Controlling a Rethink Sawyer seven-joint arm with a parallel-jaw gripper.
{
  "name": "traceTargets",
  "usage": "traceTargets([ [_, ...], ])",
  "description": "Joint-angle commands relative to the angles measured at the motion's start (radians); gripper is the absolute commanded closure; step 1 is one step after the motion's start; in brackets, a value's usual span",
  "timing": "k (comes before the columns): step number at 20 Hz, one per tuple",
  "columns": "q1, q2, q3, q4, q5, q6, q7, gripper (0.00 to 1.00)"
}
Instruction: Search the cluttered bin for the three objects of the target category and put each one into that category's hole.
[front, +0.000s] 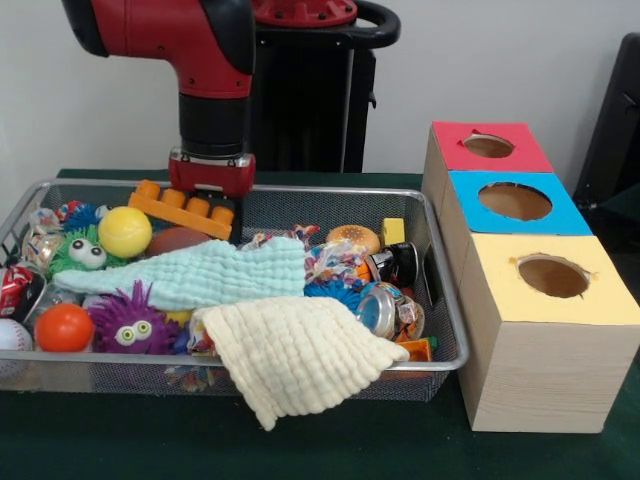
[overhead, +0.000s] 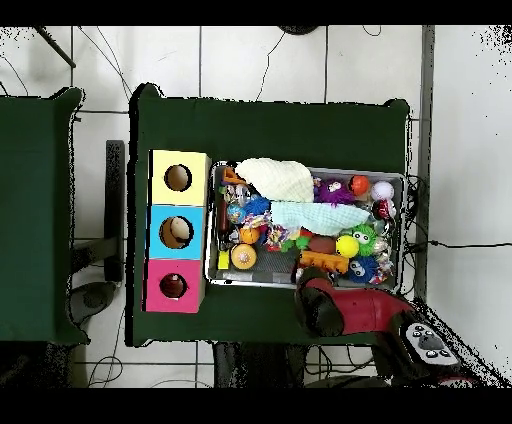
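Gripper (front: 210, 190) of the red and black arm (front: 205, 45) hangs low over the far side of the wire bin (front: 445, 300), directly behind an orange toy brick (front: 185, 208) that hides its tips, so whether it is released or clenched on anything cannot be told. Just in front of it lie a yellow ball (front: 125, 231), a green googly-eyed puffer toy (front: 82, 252) and a mint-green cloth (front: 215, 273) spread across the middle of the bin. A cream cloth (front: 295, 355) drapes over the near rim, with a purple puffer toy (front: 130, 322) and an orange ball (front: 64, 327) beside it at the near left. A burger-shaped toy (front: 353, 238) and a small yellow block (front: 393, 231) sit toward the right end, well apart from the gripper. On the green table (front: 120, 440), just beside the bin's right end, stands a row of three wooden boxes, each with a round hole: a red-topped box (front: 490, 147), a blue-topped box (front: 515, 202) and a yellow-topped box (front: 550, 277). Which category is the target cannot be told.
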Motion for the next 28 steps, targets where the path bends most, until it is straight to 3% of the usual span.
traceTargets([
  [1, -0.014, -0.04, 0.054, -0.156, 0.016, -0.032, 0.074, 0.0],
  [17, -0.04, -0.029, 0.08, -0.149, -0.011, -0.071, 0.072, 0.0],
  [20, -0.059, -0.026, 0.101, -0.146, -0.029, -0.123, 0.078, 0.0],
  [22, -0.037, -0.023, 0.066, -0.158, -0.023, -0.185, 0.085, 0.0],
  [28, -0.046, -0.038, 0.075, -0.161, -0.026, -0.213, 0.083, 0.0],
])
